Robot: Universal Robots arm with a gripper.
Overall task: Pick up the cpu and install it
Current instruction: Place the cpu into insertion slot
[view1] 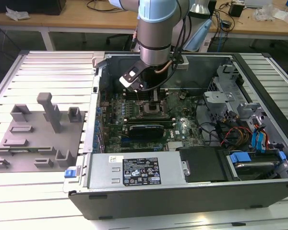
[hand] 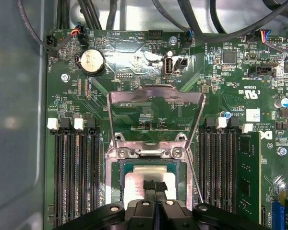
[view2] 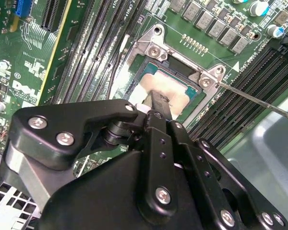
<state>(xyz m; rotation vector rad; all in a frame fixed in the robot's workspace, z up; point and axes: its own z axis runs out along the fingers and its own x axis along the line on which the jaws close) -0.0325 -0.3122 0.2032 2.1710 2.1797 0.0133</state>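
**Gripper (hand: 156,186) over socket; cpu (hand: 134,179) seated in it.**

I am reaching down on my arm (view1: 156,38) into the open case (view1: 182,201), above the motherboard (hand: 149,67). My fingers are pressed together with nothing between them. In both wrist views their tips are pointing at the middle of the cpu's pale top, but I cannot tell whether they are touching it. The cpu is lying flat inside the socket (hand: 113,187), with its darker rim showing at the edges. The load plate (hand: 156,96) is standing raised at one end of the socket, and the lever (hand: 194,177) is angling up just beside it. Memory slots (hand: 74,177) are flanking the socket on both sides.
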